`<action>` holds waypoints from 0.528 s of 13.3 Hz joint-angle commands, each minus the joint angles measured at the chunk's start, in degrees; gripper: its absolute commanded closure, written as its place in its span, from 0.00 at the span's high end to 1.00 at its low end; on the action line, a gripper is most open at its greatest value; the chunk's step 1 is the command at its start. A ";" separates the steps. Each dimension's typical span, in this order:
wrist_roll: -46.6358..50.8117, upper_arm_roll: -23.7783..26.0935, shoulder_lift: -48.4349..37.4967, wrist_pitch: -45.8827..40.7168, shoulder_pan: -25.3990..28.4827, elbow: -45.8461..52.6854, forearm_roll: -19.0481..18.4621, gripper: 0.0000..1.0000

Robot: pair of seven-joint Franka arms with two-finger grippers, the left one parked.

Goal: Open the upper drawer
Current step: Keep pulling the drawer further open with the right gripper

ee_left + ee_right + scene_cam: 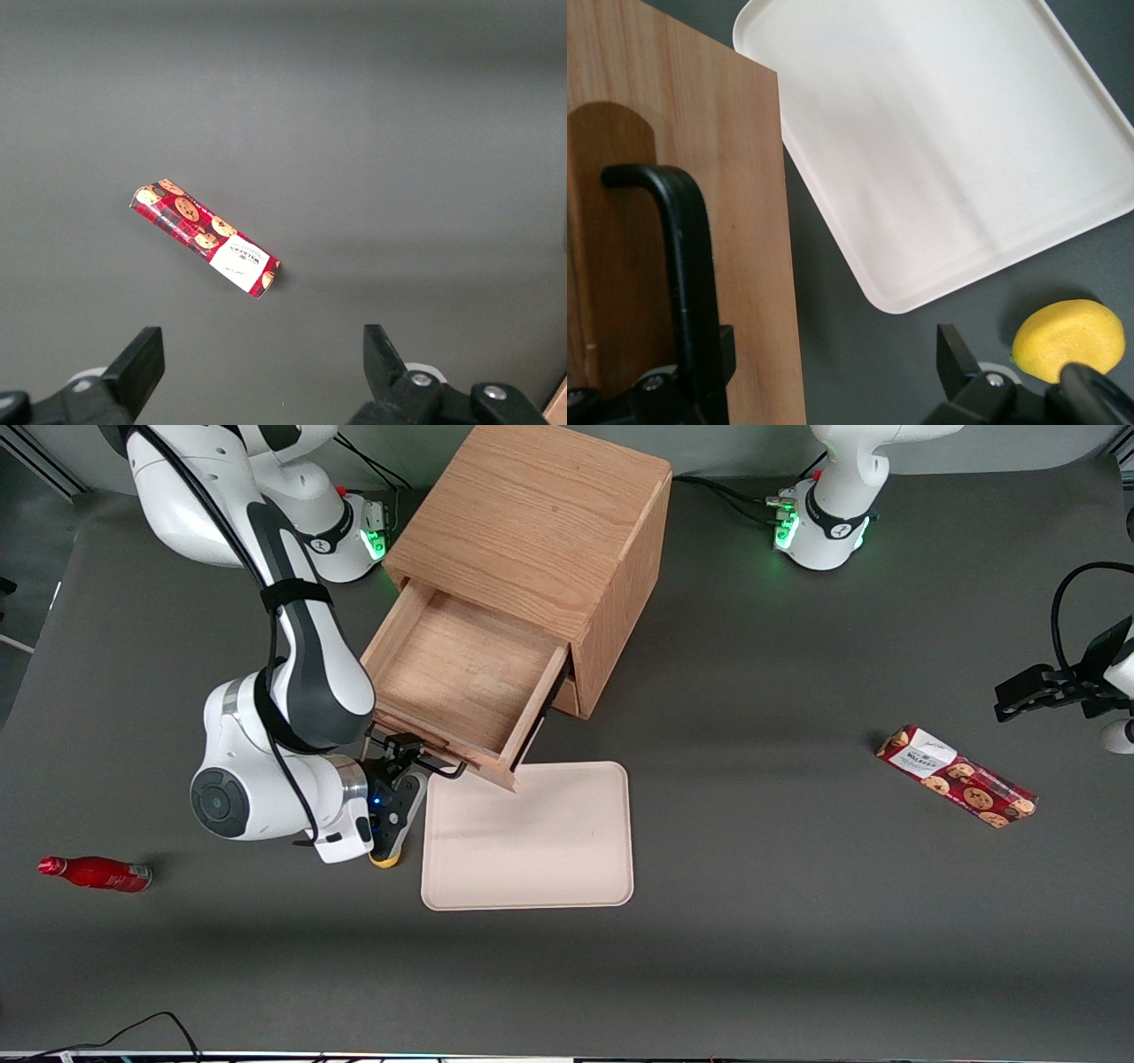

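The upper drawer (461, 673) of the light oak cabinet (532, 522) stands pulled far out, and its wooden inside shows empty. Its dark bar handle (440, 769) is on the drawer front that faces the front camera. My right gripper (403, 760) is at that drawer front, level with the handle. In the right wrist view the drawer front (735, 221) and the black handle (687, 266) fill one side. The gripper (833, 354) is open: one finger (723, 350) sits against the handle and the drawer front, the other finger (950, 350) hangs over the table.
A cream tray (532, 833) lies flat in front of the open drawer, also in the right wrist view (939, 133). A yellow lemon-like thing (1063, 341) lies beside the tray under my wrist. A red bottle (93, 872) lies toward the working arm's end, a cookie box (957, 775) toward the parked arm's.
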 commanded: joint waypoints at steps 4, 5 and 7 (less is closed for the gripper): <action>-1.80 2.75 3.00 -1.45 -3.95 5.26 1.46 1.00; -1.80 3.36 3.18 -1.45 -4.47 5.35 1.37 1.00; -1.80 3.45 3.44 -1.45 -5.00 5.87 1.46 1.00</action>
